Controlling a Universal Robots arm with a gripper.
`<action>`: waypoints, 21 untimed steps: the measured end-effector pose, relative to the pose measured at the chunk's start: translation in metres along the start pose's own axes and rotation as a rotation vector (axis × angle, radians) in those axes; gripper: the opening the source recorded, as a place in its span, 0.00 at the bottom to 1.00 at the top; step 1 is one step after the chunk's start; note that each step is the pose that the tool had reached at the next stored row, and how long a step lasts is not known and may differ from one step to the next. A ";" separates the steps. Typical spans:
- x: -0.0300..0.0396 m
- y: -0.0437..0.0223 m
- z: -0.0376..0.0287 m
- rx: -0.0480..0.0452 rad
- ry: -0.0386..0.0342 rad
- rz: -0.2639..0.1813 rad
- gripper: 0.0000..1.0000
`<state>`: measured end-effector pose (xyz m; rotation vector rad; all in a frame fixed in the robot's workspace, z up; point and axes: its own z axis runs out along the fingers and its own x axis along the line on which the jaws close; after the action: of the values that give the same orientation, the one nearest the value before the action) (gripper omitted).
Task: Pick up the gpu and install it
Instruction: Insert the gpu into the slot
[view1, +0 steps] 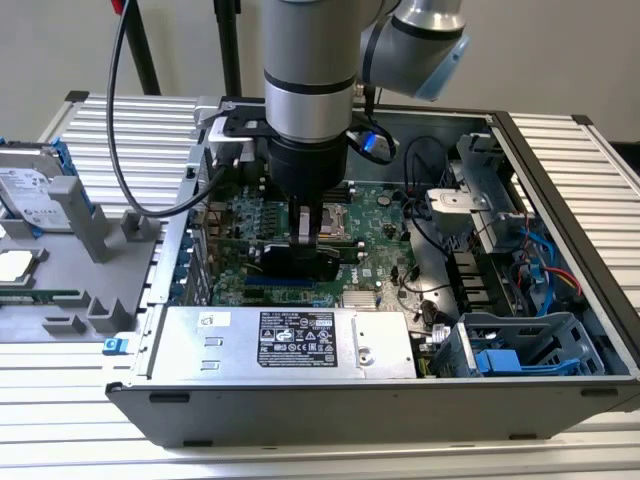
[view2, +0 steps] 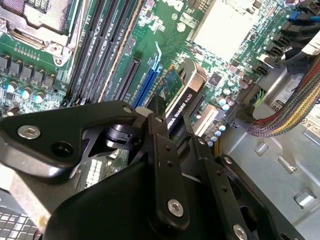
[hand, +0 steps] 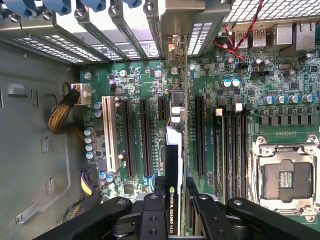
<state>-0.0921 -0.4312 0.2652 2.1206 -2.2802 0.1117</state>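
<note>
The gpu (hand: 174, 165) is held edge-on between the fingers of the tool (hand: 174, 200), which are pinched on its upper edge, one finger on each face. It is carried directly beneath the tool, inside the open computer case (view1: 560, 180), just above the motherboard (hand: 225, 125). In the first wrist view its long axis is seen to run parallel to the expansion slots (hand: 145, 135), with its far end reaching toward the slot brackets (hand: 125, 30) at the case's rear wall. It appears lined up over one slot, though whether its lower edge is already seated cannot be told. The case lies on its side on the table (view1: 580, 440). Within it are the power supply (view1: 290, 340) along its near edge and a drive cage (view1: 520, 345) in its near corner toward the exterior view's right.
</note>
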 end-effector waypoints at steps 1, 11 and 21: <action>0.0000 0.0000 0.0002 0.0000 0.0000 0.000 0.00; -0.0002 0.0001 0.0026 0.0000 0.0001 0.000 0.00; -0.0004 0.0001 0.0031 0.0023 0.0067 -0.001 0.00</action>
<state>-0.0921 -0.4311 0.2621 2.1190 -2.2765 0.1213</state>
